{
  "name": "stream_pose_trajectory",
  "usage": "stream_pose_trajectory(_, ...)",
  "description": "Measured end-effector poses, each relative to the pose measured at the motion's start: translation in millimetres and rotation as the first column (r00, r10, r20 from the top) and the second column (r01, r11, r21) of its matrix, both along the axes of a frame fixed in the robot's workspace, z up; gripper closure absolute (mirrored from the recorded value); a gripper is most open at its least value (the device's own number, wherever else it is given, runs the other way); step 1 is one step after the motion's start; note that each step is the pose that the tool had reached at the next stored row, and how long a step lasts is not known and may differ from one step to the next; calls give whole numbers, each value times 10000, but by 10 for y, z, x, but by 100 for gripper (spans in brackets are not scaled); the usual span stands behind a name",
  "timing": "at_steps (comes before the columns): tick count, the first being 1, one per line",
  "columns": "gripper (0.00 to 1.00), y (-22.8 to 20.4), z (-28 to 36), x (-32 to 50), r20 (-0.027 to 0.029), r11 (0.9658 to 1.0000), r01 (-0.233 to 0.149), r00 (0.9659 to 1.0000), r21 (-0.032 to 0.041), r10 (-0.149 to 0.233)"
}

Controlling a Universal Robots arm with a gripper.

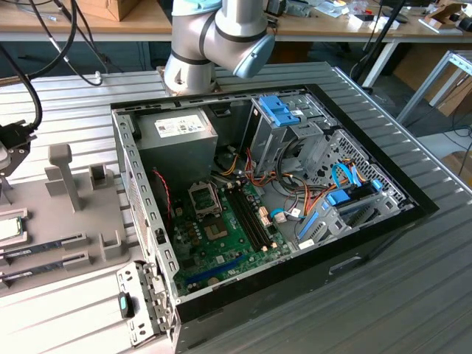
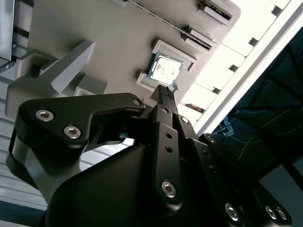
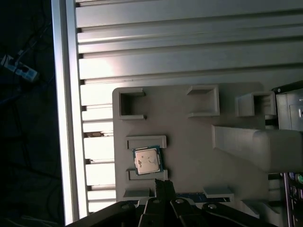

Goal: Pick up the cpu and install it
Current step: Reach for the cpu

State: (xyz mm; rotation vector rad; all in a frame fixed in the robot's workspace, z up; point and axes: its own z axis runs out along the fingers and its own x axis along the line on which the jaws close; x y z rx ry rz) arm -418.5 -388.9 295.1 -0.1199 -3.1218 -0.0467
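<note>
In the exterior view, the open computer case (image 1: pixel 280 199) lies flat on the slatted table (image 1: pixel 413 295), so its green motherboard (image 1: pixel 221 236) faces upward. A grey holder plate (image 1: pixel 81 221) sits beside the case on the exterior view's left. The cpu (image 1: pixel 9 228) lies at the plate's outer edge, well apart from the case.

In the second wrist view, the gripper (image 2: pixel 164 91) points at the cpu (image 2: pixel 164 70). Its slim black fingers are pressed together with nothing between them, and the tips are just short of the chip's rim.

In the first wrist view, the cpu (image 3: pixel 148 161) rests flat between two raised ledges (image 3: pixel 146 141) near the holder plate's (image 3: pixel 189 137) edge. These probably keep it square and in a known spot. Its top is silvery and reflective, with a thin green border. The gripper (image 3: pixel 161 182) hangs just beside it, and the chip has not been lifted yet.
</note>
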Motion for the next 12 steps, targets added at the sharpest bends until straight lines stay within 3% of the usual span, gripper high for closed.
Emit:
stream_pose_trajectory(2, 89, 22, -3, 0, 1, 10000, 0, 10000, 0, 0)
stream_pose_trajectory(12, 89, 25, -14, 0, 1, 10000, 0, 10000, 0, 0)
